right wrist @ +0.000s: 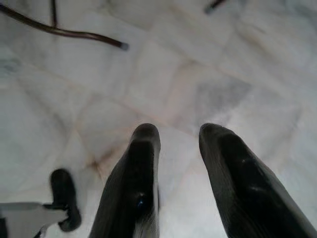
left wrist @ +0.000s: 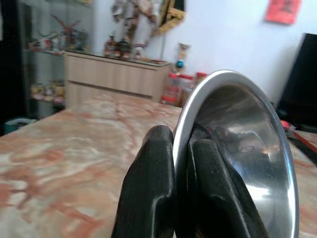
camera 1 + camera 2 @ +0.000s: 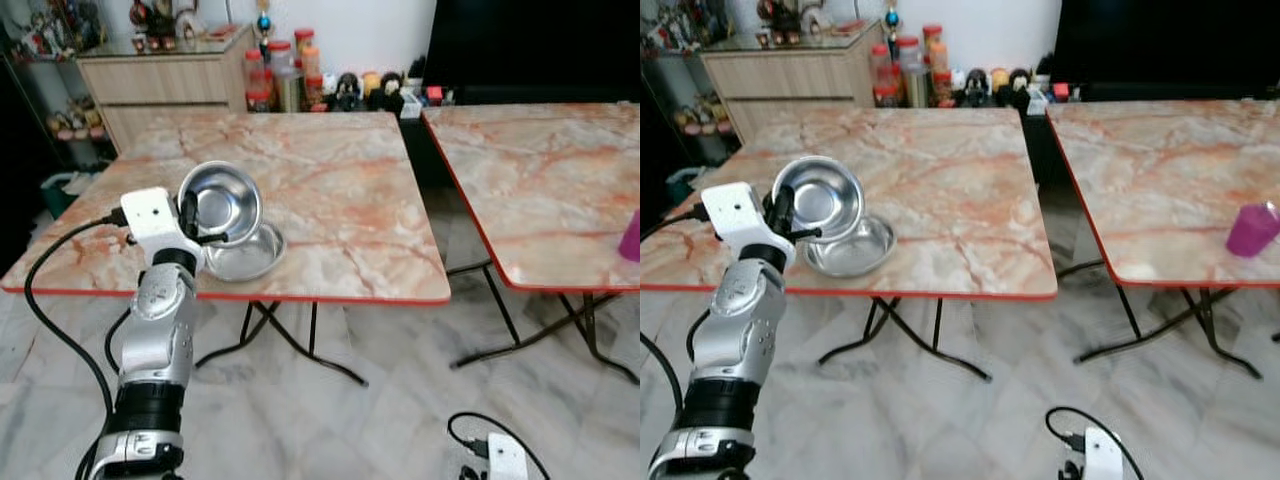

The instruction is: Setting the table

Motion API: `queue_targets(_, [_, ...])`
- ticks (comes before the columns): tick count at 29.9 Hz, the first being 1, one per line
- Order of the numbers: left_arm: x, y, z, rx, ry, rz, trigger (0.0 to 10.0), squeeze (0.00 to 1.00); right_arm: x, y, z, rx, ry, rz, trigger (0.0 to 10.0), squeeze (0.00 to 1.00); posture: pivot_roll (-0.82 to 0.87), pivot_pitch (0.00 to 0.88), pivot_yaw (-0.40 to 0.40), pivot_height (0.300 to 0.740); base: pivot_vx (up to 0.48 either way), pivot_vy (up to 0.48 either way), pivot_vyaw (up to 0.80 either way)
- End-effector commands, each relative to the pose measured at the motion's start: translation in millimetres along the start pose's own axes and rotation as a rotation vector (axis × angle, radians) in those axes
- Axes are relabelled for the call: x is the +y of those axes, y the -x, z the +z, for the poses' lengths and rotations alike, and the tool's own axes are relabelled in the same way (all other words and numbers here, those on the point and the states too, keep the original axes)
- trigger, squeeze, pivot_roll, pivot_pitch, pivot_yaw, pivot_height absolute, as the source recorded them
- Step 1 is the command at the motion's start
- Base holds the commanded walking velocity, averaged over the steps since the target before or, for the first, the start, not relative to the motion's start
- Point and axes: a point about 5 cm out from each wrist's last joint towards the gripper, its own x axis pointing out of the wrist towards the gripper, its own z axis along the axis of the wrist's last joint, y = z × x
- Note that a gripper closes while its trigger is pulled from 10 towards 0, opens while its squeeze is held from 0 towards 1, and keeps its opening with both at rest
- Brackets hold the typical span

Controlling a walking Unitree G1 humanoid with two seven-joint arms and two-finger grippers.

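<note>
- Left claw (image 3: 190,222) is clenched on the rim of a shiny round steel bowl (image 3: 222,201), one black finger (image 2: 151,183) outside the wall and the other inside it.
- That steel bowl is tilted on edge, its hollow facing the robot, held above the near left part of the marble-patterned square counter with a red edge (image 3: 330,215).
- Just under it, a second shallow steel bowl (image 3: 250,255) lies flat on the counter near the front edge.
- Right claw (image 1: 178,148) hangs low over the pale marble floor (image 1: 237,64), its two fingers parted and grasping nothing.
- A second marble-patterned counter (image 3: 1170,170) stands to the right, apart from the first, with a small purple plastic cup (image 3: 1251,229) near its front edge.
- Jars and bottles (image 3: 280,75) line the wall behind, beside a wooden cabinet (image 3: 165,85).
</note>
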Motion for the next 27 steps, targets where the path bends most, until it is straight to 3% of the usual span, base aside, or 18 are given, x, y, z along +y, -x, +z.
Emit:
queue_targets(1, [6.4, -1.3, 3, -0.007, -0.003, 0.022, 10.0, 0.00, 6.9, -1.4, 3, -0.008, -0.004, 0.016, 10.0, 0.00, 0.05, 0.000, -0.018, 0.740, 0.349, 0.000, 0.00])
queue_targets(17, [5.8, 0.6, 2, 0.000, 0.004, 0.014, 10.0, 0.00, 6.6, -1.1, 2, -0.004, 0.001, 0.019, 10.0, 0.00, 0.06, 0.000, -0.019, 0.740, 0.348, 0.000, 0.00])
queue_targets(21, [2.6, 1.8, -9, 0.103, 0.164, -0.006, 10.0, 0.00, 6.3, -1.0, 1, -0.003, 0.003, 0.019, 10.0, 0.00, 0.06, 0.000, -0.019, 0.740, 0.000, 0.000, 0.00])
queue_targets(27, [1.4, 4.7, -21, 0.208, 0.295, -0.010, 10.0, 0.00, 6.6, -1.1, 1, -0.003, 0.003, 0.020, 10.0, 0.00, 0.06, 0.000, -0.018, 0.740, 0.000, 0.000, 0.00])
